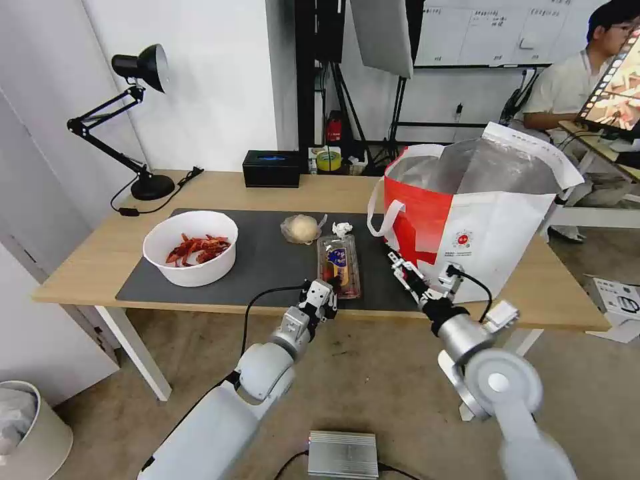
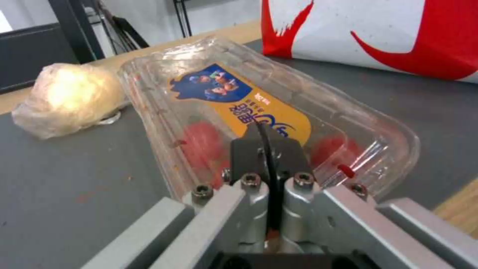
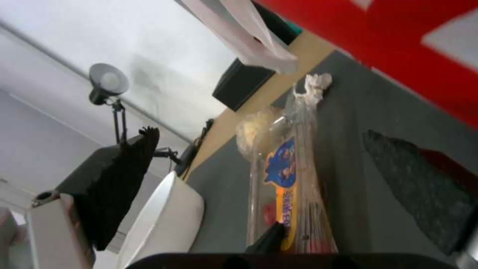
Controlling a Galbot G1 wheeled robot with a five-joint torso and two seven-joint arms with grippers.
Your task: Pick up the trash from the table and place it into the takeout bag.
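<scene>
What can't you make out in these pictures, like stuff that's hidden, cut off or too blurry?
- Inside of the takeout bag: head view, its own front wall hides the contents.
- Left gripper at the clamshell box: left wrist view, the mount covers the fingertips, so actual grip is unclear.
- Right gripper: right wrist view, fingers blurred and cut by the edges.
- Tissue: too small to tell more.
</scene>
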